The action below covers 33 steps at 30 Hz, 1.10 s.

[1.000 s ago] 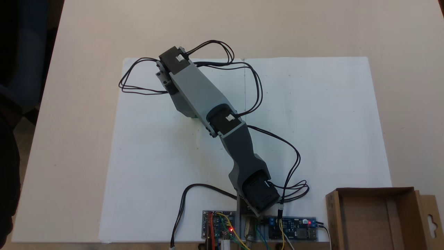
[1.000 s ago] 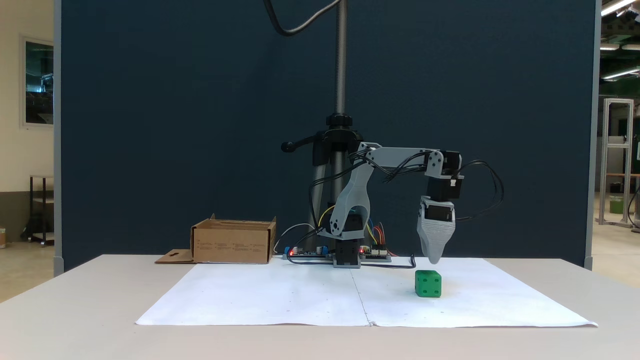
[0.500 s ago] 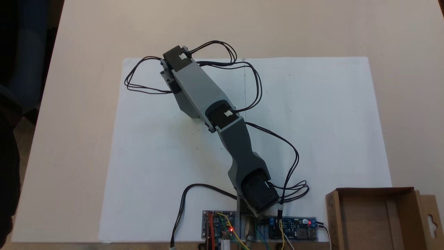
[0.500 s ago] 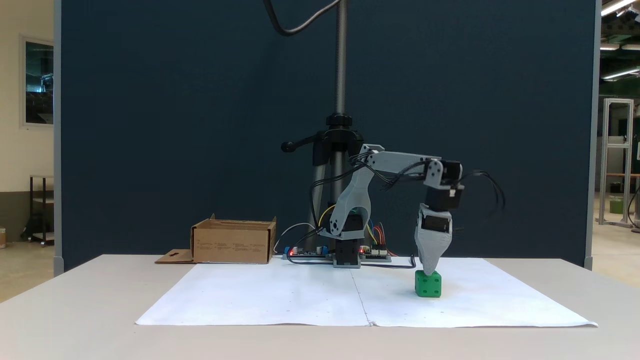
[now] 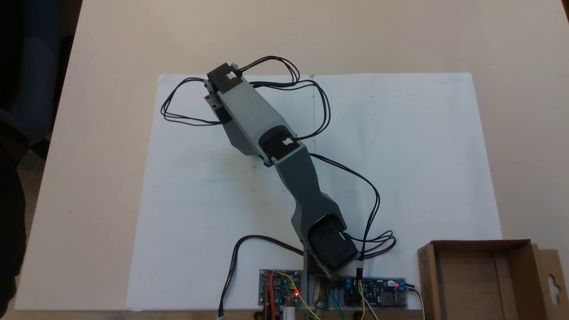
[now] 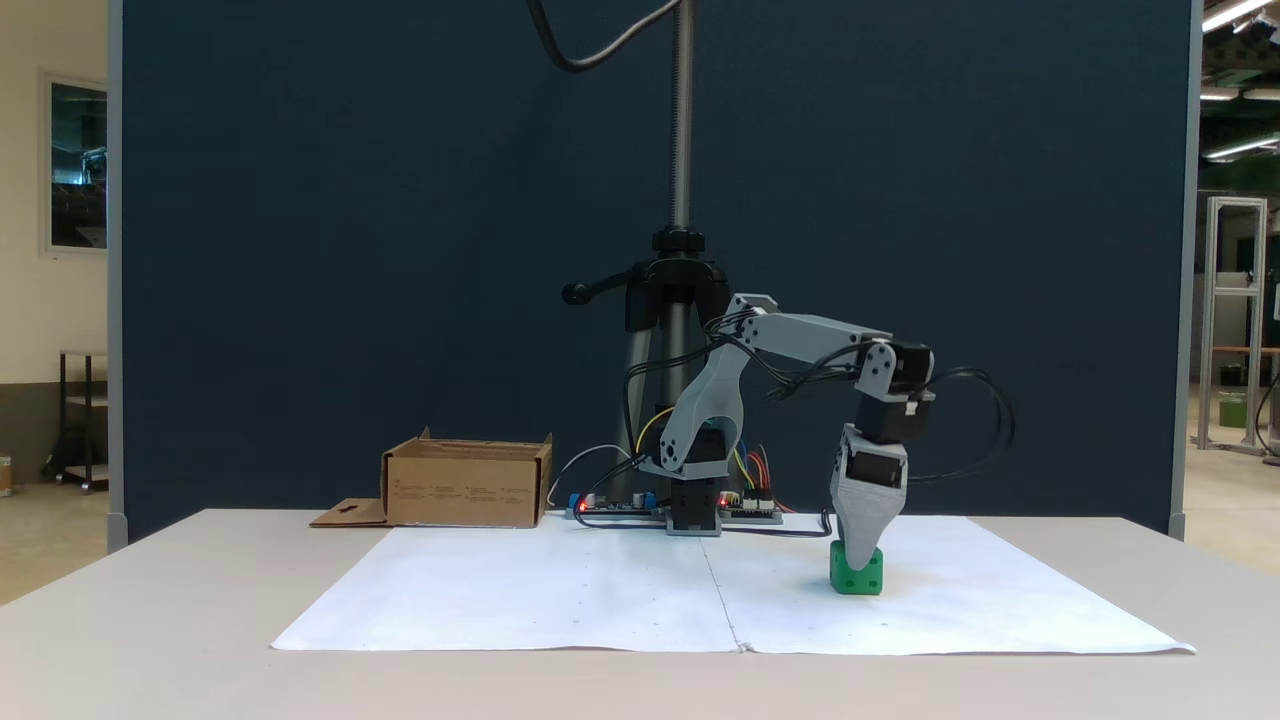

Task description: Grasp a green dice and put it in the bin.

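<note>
In a fixed view from the front, the green dice [image 6: 869, 582] sits on the white paper, right of the arm's base. My gripper [image 6: 857, 563] points straight down with its tip lowered over the upper middle part of the dice's front. Only a single grey tapered tip shows, so I cannot tell if the jaws are open or shut. In a fixed view from above, the arm hides the dice and part of the gripper. The bin, a shallow brown cardboard box [image 5: 427, 275], stands at the lower right corner there and left of the base in the front view [image 6: 465, 490].
A white paper sheet [image 5: 400, 146] covers the middle of the beige table. Circuit boards [image 5: 375, 292] with wires lie beside the arm's base. Black cables [image 5: 178, 118] loop out from the wrist. A tripod pole [image 6: 682, 150] rises behind the base, before a dark blue partition.
The gripper has come down from above the dice to its level, the tip now overlapping the dice's front. The dice and the box have not moved.
</note>
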Motion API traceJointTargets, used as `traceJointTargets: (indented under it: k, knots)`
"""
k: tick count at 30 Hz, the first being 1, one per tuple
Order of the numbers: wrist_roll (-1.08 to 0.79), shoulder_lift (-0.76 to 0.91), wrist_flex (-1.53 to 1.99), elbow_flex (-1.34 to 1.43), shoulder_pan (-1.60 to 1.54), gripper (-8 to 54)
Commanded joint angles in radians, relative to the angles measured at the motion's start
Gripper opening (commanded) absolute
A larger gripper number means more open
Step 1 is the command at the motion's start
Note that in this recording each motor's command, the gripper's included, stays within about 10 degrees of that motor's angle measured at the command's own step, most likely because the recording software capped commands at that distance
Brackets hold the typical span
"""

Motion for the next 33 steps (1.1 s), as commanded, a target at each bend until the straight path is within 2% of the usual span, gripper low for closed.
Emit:
traceJointTargets:
  k: [1, 29, 33]
  knots:
    - [0.095, 0.003, 0.008, -0.006, -0.014, 41.4]
    - [0.094, -0.057, -0.086, -0.003, 0.006, 41.2]
    - [0.094, -0.057, -0.086, 0.002, 0.008, 36.7]
